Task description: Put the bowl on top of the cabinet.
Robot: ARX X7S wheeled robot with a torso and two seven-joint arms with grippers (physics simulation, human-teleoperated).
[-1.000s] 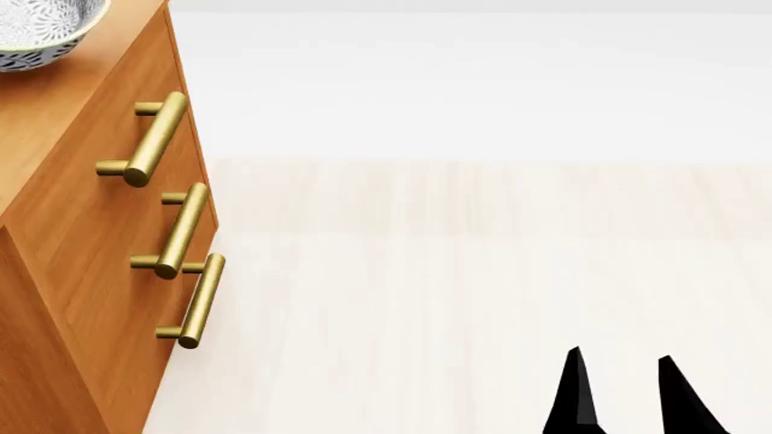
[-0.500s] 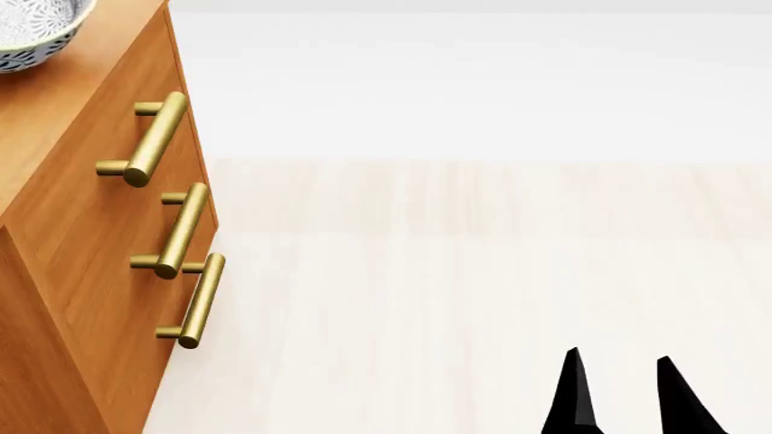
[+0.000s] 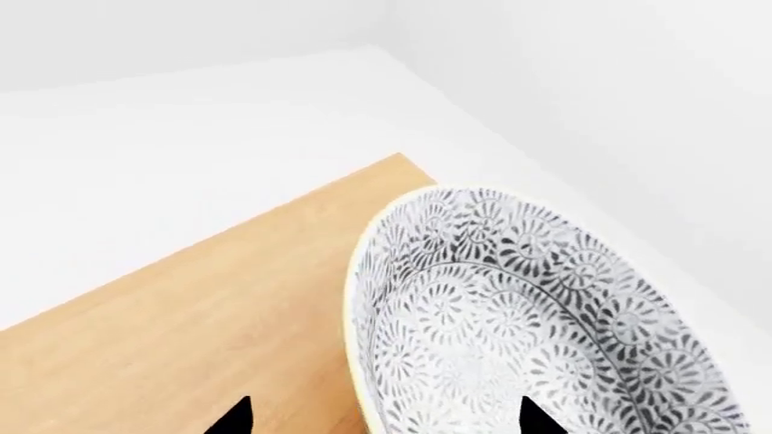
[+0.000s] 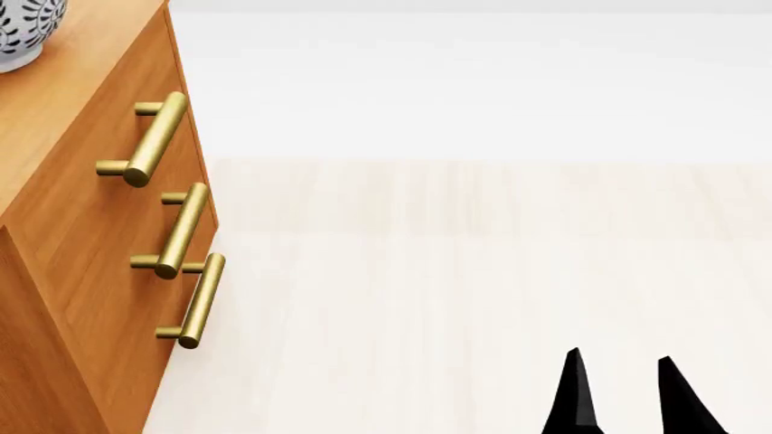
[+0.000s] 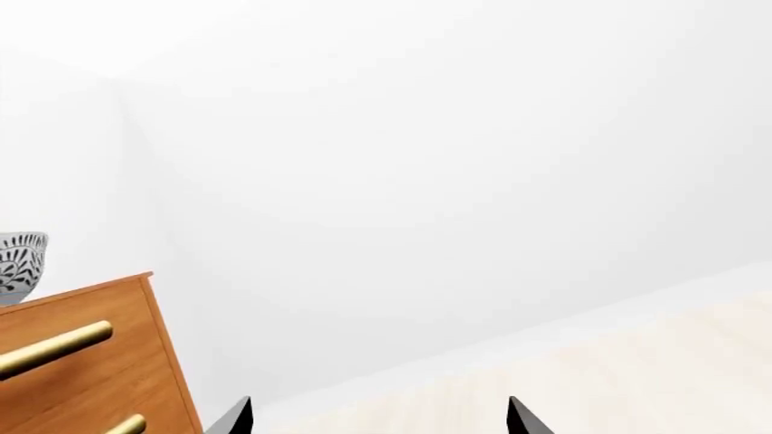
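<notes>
Left jaws straddle the bowl (image 3: 531, 334), upright, mouth up, on the cabinet (image 4: 85, 208).

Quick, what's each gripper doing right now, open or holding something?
Left gripper: open, fingertips either side of the bowl rim, not clamped.
Right gripper: open, holding nothing.

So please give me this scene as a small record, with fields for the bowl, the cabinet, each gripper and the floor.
bowl: patterned bowl, on the cabinet top near one corner, upright
cabinet: orange-brown wooden cabinet, lighter top, three brass bar handles in the head view
left gripper: only the tips show, jaws apart, one tip on either side of the bowl's rim; contact cannot be told
right gripper: well above the floor, jaws open, holding nothing
floor: pale wood floor
</notes>
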